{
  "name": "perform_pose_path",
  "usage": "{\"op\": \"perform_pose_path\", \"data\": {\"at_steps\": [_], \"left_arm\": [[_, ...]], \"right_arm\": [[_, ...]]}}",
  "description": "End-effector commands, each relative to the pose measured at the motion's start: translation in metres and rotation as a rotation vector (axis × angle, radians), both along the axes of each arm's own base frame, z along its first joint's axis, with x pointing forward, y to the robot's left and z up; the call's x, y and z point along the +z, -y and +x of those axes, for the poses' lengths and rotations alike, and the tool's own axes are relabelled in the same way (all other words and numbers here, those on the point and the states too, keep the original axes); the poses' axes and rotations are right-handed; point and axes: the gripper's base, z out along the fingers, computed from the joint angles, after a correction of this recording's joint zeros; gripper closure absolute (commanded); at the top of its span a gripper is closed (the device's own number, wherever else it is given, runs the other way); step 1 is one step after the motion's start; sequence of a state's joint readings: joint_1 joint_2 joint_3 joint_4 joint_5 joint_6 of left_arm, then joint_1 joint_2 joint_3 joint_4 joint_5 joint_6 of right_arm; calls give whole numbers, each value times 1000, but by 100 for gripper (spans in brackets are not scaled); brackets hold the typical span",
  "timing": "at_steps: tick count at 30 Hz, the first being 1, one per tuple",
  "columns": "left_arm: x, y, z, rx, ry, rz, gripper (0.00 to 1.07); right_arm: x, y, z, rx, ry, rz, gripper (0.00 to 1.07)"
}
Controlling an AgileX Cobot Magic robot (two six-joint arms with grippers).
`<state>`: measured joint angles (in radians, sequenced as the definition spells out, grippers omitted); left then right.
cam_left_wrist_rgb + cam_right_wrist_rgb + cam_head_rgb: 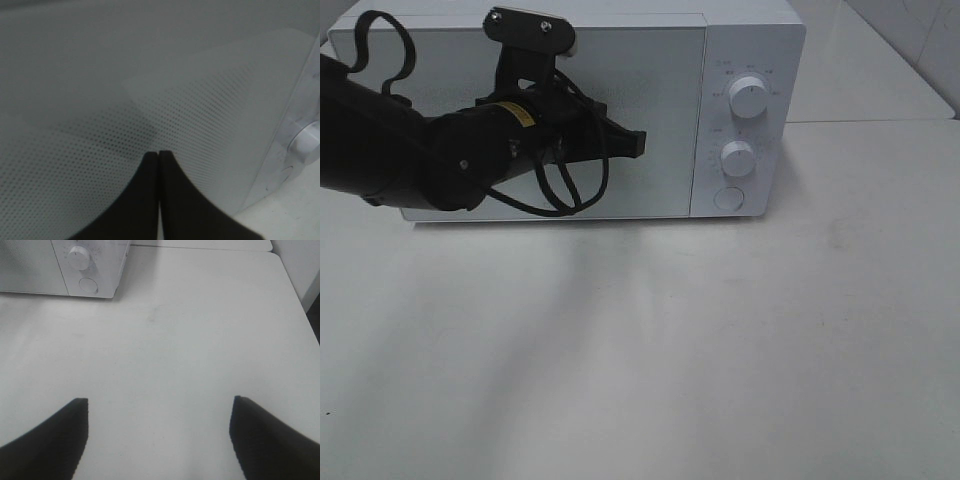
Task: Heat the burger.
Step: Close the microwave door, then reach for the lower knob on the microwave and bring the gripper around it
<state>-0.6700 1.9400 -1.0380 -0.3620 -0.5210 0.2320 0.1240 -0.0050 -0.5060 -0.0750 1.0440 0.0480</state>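
The white table (pixel 720 350) carries a white microwave (pixel 750 30) at its back, its door (pixel 665 90) shut. My left tool (pixel 638 143) is closed on nothing, its tip at the dotted door glass; whether it touches, I cannot tell. My right tool (pixel 159 405) hangs over the table, spread wide, empty. Where the burger is, I cannot tell.
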Motion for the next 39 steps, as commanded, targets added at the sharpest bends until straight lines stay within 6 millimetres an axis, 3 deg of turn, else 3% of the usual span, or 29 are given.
{"op": "perform_pose_path", "data": {"at_steps": [1,8,10,11,12,13,14,15,24,30,32,35,37,39], "left_arm": [[8,2,-25,-28,8,-15,107],[9,-6,-53,-26,-42,-27,104],[8,-15,-64,-36,-77,-5,81],[8,-15,-64,-36,-77,-5,81],[9,-21,-72,-41,-101,3,49],[11,-24,-76,-44,-107,2,31],[11,-24,-76,-44,-107,2,31],[12,-28,-82,-54,-135,12,3],[16,-46,-115,-187,-298,157,8],[17,-64,-119,-179,-444,188,9],[20,-90,-113,-92,-567,160,9],[22,-98,-112,-66,-596,150,9],[28,-130,-108,21,-676,124,9],[31,-138,-109,42,-698,117,9]], "right_arm": [[0,0,-4,-6,35,6,32],[0,0,-4,-6,35,6,32],[0,0,-4,-6,35,6,32],[0,0,-4,-6,35,6,32],[0,0,-4,-6,35,6,32],[0,0,-4,-6,35,6,32],[0,0,-4,-6,35,6,32],[0,0,-4,-6,35,6,32],[0,0,-4,-6,35,6,32],[0,0,-4,-6,35,6,32],[0,0,-4,-6,35,6,32],[0,0,-4,-6,35,6,32],[0,0,-4,-6,35,6,32],[0,0,-4,-6,35,6,32]]}}
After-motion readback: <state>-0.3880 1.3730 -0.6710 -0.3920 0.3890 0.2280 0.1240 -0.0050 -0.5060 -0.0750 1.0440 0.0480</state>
